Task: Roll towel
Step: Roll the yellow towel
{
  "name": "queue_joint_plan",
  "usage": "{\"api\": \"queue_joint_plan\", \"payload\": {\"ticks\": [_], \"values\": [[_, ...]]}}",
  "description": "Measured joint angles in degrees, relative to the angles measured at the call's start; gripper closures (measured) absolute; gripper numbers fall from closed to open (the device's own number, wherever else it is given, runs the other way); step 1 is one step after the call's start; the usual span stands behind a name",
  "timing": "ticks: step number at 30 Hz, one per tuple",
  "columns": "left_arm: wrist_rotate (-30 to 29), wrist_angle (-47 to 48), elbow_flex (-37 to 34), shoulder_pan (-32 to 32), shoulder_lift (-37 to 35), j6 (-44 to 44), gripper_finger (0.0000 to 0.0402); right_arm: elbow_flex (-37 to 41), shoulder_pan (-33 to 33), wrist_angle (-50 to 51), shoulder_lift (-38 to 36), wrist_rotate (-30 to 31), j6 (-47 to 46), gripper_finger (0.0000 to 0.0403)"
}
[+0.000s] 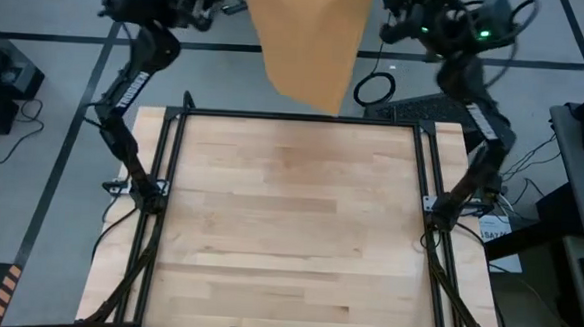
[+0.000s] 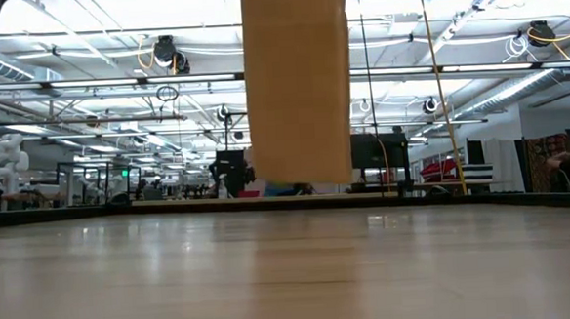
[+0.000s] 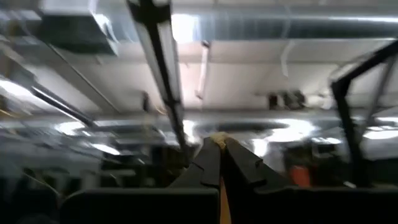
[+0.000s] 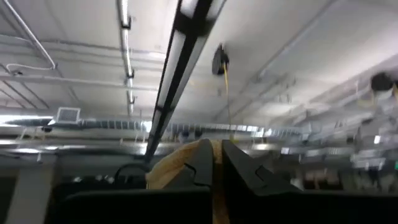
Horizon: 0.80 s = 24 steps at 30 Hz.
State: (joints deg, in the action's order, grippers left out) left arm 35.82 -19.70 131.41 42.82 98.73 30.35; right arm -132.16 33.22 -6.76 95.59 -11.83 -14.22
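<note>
Plain orange-yellow cloth towel (image 1: 310, 44) hung lengthwise at top centre, clear above the wooden table (image 1: 294, 224), its upper corners pinched in the closed left gripper (image 3: 217, 146) and right gripper (image 4: 216, 149).

So from table height, the towel (image 2: 298, 90) is hanging straight down in the middle, a flat orange-yellow panel running off the top edge. Its bottom edge sits clear above the far end of the wooden table (image 2: 291, 271), not touching it. Whatever's holding it is out of shot. Behind it there's a big workshop hall: ceiling light strips, pipes, a yellow cable (image 2: 440, 93) dropping down on the right, dark monitors (image 2: 378, 153) far back.
</note>
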Motion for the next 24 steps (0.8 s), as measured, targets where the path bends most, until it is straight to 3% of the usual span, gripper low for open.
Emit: {"api": "queue_joint_plan", "payload": {"ticks": [6, 9, 15, 24], "values": [[14.0, 17.9, 3.5, 0.2, -1.2, 13.6, 0.0398, -0.1, -1.1, 21.6, -4.7, 0.0, -8.2, 0.0399], [20.0, 32.3, 3.5, 0.1, -2.1, 11.4, 0.0398, -0.1, -2.1, 32.8, -5.3, -0.1, -8.8, 0.0399], [16.3, 68.5, 3.4, -2.8, -4.6, -9.2, 0.0398, 0.0, -4.5, 47.4, -4.5, -2.0, -9.1, 0.0399], [14.8, 87.6, 3.4, -6.6, -6.9, -17.5, 0.0398, 0.0, -7.8, 59.6, -3.7, -4.7, -12.8, 0.0399]]}}
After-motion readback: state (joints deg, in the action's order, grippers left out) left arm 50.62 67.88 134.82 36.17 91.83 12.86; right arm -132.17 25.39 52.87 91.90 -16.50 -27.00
